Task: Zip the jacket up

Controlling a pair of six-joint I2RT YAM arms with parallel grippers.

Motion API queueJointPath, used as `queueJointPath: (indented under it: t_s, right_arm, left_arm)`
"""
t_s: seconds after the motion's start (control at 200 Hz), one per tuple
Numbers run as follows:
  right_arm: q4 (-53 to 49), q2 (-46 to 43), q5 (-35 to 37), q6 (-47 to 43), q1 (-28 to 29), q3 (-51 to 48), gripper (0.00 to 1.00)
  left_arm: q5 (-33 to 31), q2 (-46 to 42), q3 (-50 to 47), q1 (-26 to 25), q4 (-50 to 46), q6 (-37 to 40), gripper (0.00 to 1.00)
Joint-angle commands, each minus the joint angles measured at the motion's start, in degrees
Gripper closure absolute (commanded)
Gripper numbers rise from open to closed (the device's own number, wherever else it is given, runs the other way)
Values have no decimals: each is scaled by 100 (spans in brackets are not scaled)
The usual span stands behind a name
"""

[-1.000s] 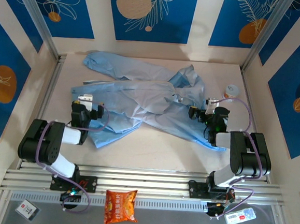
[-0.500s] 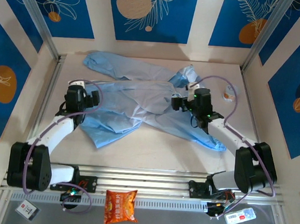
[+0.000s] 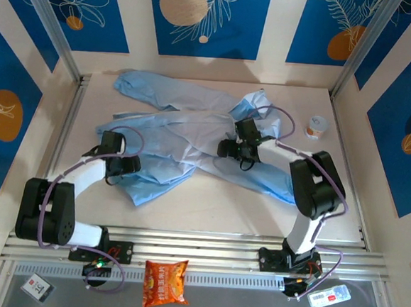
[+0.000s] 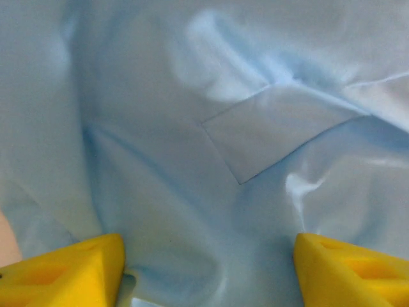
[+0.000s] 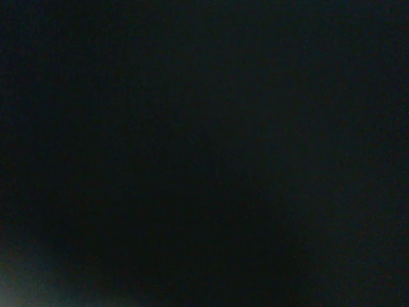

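The light-blue jacket (image 3: 185, 134) lies crumpled across the middle of the table, sleeves spread to the back left and the front right. My left gripper (image 3: 126, 166) is down on its front-left part. In the left wrist view the yellow fingertips (image 4: 70, 272) stand wide apart, open, pressed into the jacket fabric (image 4: 211, 211), with a sewn pocket patch (image 4: 275, 128) just beyond them. My right gripper (image 3: 227, 150) is pressed down on the jacket's middle, near the front opening. The right wrist view is black, so its jaws are hidden.
A small round roll (image 3: 316, 125) sits at the back right of the table, off the jacket. An orange snack bag (image 3: 165, 282) lies in front of the arms' rail. Enclosure walls and metal posts ring the table.
Both arms swung out over the jacket and came down onto it. The left gripper went from the left edge onto the front-left fabric. The right one moved left to the jacket's middle.
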Motion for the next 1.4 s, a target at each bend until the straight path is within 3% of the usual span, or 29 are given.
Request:
queueJointPath:
  t_s: [0.0,0.05,0.165,0.35,0.505,0.67,0.84,1.03,1.25,1.395]
  right_arm:
    - [-428,573,-734,173,-248,932,27]
    - [-639,940,-992,156,-362,1415,34]
    - [-1234,1888,-1471,27,-408,2819,39]
    - [-2102,3074,-2015,-223,-56,4936,41]
    - [-2500,3447,-2254,-423,227,5978,41]
    - [-2685,2953,-2136,-417,285,6033,43]
    - [-2183,1843,-2150,-181,128,4848,43]
    - [-1647,893,-2250,198,143,3186,42]
    - [-1357,839,-2645,488,748,2223,42]
    - [-1375,1222,-2470,597,927,2313,46]
  left_arm:
    - [607,-49,-307,-135,-142,-502,33]
    - [630,-62,-422,-239,-143,-605,34]
    - [543,-310,-569,-720,-252,-880,38]
    - [78,-826,-607,-2130,-150,-1840,39]
    - [-297,-421,-402,-3306,343,-2398,38]
    - [-156,159,411,-3582,-152,-2008,36]
    - [-134,-508,972,-3279,-665,-1204,27]
    - [232,-825,1329,-1889,-1049,-507,23]
    - [689,81,1638,-254,-942,-288,21]
    - [712,848,1660,-6,-891,-387,24]
